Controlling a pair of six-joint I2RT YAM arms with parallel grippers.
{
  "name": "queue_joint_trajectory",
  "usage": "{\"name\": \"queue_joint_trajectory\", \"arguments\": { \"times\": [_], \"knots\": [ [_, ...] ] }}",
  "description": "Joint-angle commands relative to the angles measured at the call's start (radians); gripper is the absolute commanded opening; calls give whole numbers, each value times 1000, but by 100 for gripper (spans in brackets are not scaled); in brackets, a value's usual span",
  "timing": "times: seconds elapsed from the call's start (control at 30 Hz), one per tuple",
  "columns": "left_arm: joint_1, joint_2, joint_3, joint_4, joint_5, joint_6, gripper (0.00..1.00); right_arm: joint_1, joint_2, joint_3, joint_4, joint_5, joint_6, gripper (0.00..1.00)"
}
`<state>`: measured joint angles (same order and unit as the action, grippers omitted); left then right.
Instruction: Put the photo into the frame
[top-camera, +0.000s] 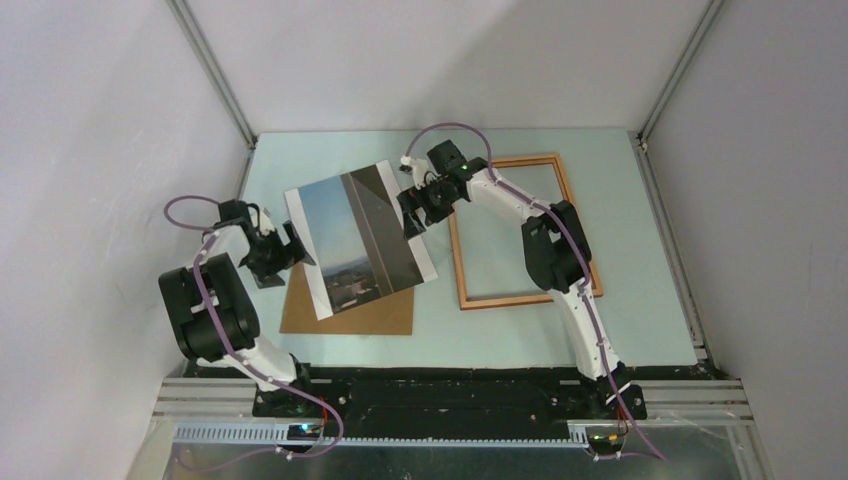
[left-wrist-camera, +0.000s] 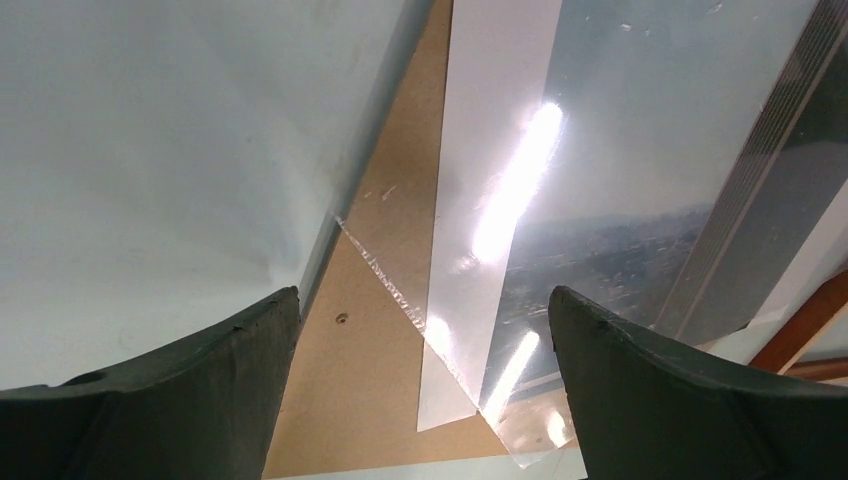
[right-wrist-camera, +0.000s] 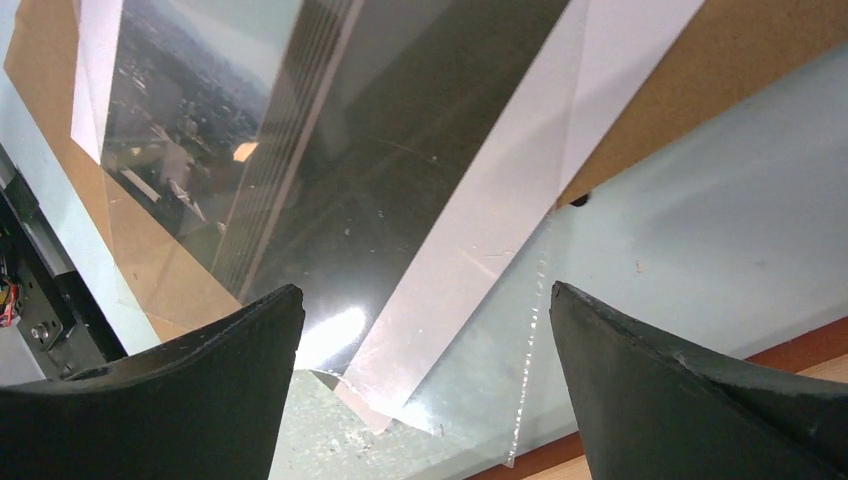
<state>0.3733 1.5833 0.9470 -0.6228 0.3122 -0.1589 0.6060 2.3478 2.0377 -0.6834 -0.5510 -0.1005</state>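
Observation:
The photo (top-camera: 355, 240), sky and dark tower with white side borders, lies skewed, partly on the brown backing board (top-camera: 350, 315), under a clear sheet. The orange-brown frame (top-camera: 520, 297) lies flat to its right. My left gripper (top-camera: 290, 248) is open at the photo's left edge. In the left wrist view, my left gripper (left-wrist-camera: 423, 300) has the photo (left-wrist-camera: 600, 200) and board (left-wrist-camera: 370, 350) showing between its spread fingers. My right gripper (top-camera: 412, 212) is open at the photo's right edge. In the right wrist view, my right gripper (right-wrist-camera: 427, 295) is above a corner of the photo (right-wrist-camera: 400, 180), with nothing held.
The clear sheet (right-wrist-camera: 520, 400) sticks out past the photo's corner onto the pale table. A strip of the frame (right-wrist-camera: 800, 345) shows behind the right finger. White enclosure walls with metal posts (top-camera: 215, 70) close in the table on three sides.

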Motion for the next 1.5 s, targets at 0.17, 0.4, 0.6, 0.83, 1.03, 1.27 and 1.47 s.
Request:
{"name": "queue_joint_trajectory", "arguments": {
  "times": [0.17,0.4,0.6,0.83,1.03,1.27,1.47],
  "knots": [
    [9,68,45,-1,70,-27,98,-33,79,116,-53,-40,62,96],
    [9,115,73,1,88,-42,98,-47,110,140,-60,-66,83,96],
    [8,157,94,14,115,-62,98,-53,138,172,-78,-84,91,96],
    [4,198,120,42,135,-86,98,-55,152,185,-81,-96,96,95],
    [-6,223,137,56,127,-97,98,-55,179,214,-92,-101,96,95],
    [-10,233,141,72,126,-104,98,-55,206,228,-102,-140,119,94],
    [-17,227,124,85,130,-104,98,-55,225,243,-104,-189,128,93]
  ]
}}
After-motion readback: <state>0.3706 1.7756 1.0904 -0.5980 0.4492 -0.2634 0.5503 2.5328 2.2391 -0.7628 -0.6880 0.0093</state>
